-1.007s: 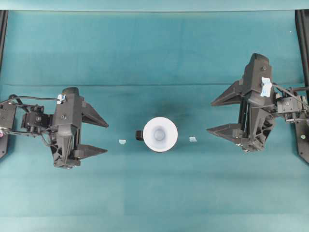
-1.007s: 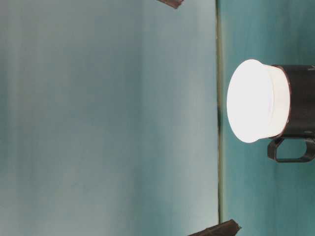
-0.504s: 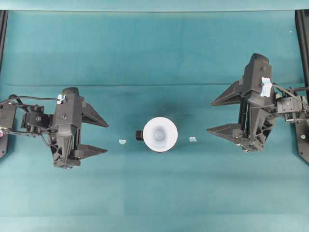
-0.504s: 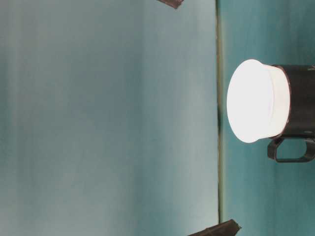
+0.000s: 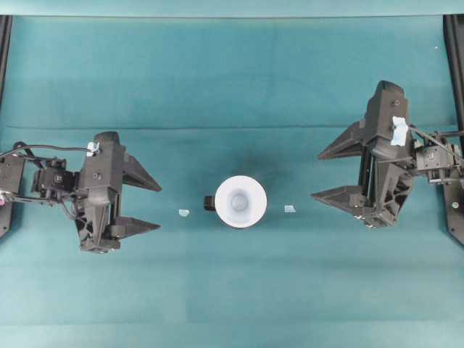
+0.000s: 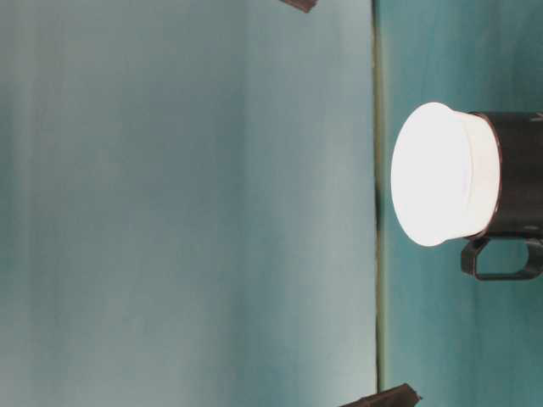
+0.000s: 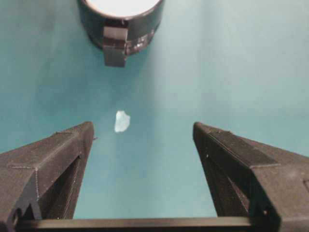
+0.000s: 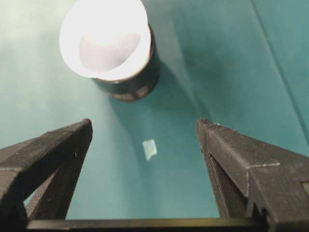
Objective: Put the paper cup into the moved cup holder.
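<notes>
paper cup point(image 5: 241, 201) sitting inside cup holder point(image 5: 209, 203), mid bench point(image 5: 232, 72). left hand point(image 5: 158, 206) and right hand point(image 5: 319, 175) both spread wide, grasping nothing, well off to either side.

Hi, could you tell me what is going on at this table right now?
Nothing is being handled. The paper cup sits inside the black cup holder at the middle of the table, its white rim flaring above the holder, whose handle points toward the left arm. The left gripper and right gripper hang open and empty on either side, well apart from the cup. Two small tape scraps flank the holder.
</notes>
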